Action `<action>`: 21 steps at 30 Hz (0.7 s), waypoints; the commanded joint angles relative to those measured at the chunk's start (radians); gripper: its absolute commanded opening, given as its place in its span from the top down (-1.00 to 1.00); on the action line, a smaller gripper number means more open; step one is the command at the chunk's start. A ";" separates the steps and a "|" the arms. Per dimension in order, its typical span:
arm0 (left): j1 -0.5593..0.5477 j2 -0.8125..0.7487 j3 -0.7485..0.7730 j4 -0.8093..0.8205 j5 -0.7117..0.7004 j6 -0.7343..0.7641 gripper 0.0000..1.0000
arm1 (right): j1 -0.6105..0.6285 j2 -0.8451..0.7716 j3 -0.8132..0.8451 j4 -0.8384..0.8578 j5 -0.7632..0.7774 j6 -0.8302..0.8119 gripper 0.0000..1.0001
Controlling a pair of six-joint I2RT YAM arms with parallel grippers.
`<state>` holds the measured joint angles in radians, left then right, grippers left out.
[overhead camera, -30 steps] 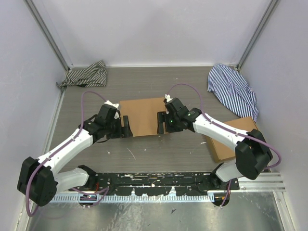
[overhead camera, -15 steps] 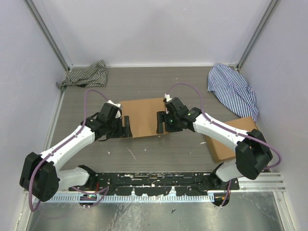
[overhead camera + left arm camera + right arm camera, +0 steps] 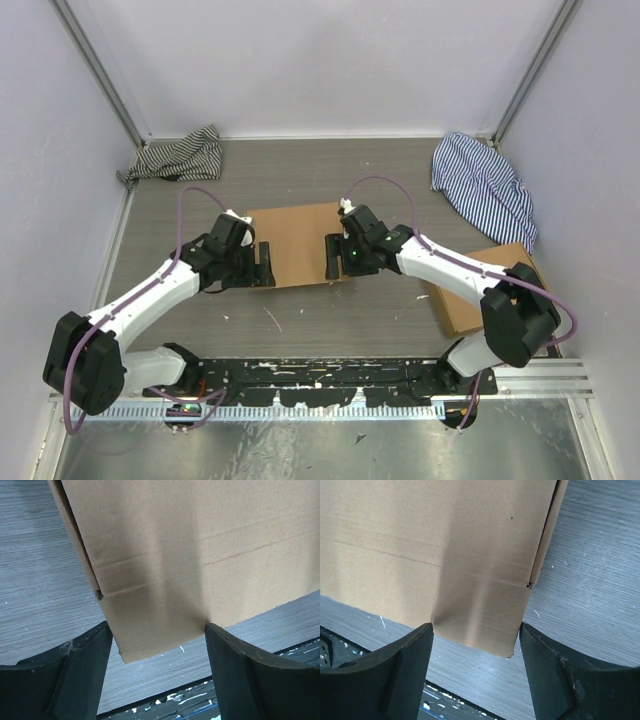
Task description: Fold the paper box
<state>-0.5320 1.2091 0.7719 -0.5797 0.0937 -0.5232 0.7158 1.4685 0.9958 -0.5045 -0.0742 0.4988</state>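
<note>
Top external view: at the far left corner of the desk (image 3: pixel 300 320) lies a crumpled dark-striped cloth (image 3: pixel 180 155). The left arm (image 3: pixel 150 295) reaches in from the near left, and the left fingers (image 3: pixel 263 264) sit at the left edge of the box (image 3: pixel 300 243). The box lies flat and closed at the middle of the desk, plain brown, its long sides running left to right. The right fingers (image 3: pixel 333 258) sit at its right edge, facing the left ones across the cardboard, at the end of the right arm (image 3: pixel 450 268). A second box (image 3: pixel 470 300) lies near the right wall, partly under that arm, well apart from the first. A blue-striped cloth (image 3: pixel 485 190) is heaped at the far right.

Left wrist view: the fingers are spread wide, straddling the box's near left corner. One is just off its side edge and the other meets its near edge. A crease line and a small slit show on the cardboard. Nothing is clamped.

Right wrist view: the fingers are likewise spread wide, straddling the near right corner, with the box's edges just beside each one. They have hold of nothing.
</note>
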 commanded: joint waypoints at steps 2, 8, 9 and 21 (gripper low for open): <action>-0.003 0.013 -0.021 0.047 0.009 0.010 -0.61 | 0.002 0.030 -0.029 0.093 0.004 -0.002 -0.48; -0.004 0.033 -0.036 0.075 -0.009 0.010 -0.60 | 0.002 0.054 -0.045 0.108 0.042 -0.002 -0.48; -0.003 0.039 -0.039 0.077 -0.019 0.011 -0.60 | 0.002 0.057 -0.046 0.109 0.051 -0.002 -0.47; -0.003 0.033 -0.098 0.116 -0.187 -0.024 -0.52 | 0.002 0.070 -0.083 0.140 0.142 -0.008 -0.25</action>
<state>-0.5331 1.2587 0.6960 -0.4984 -0.0040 -0.5327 0.7162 1.5448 0.9112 -0.4103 0.0135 0.4992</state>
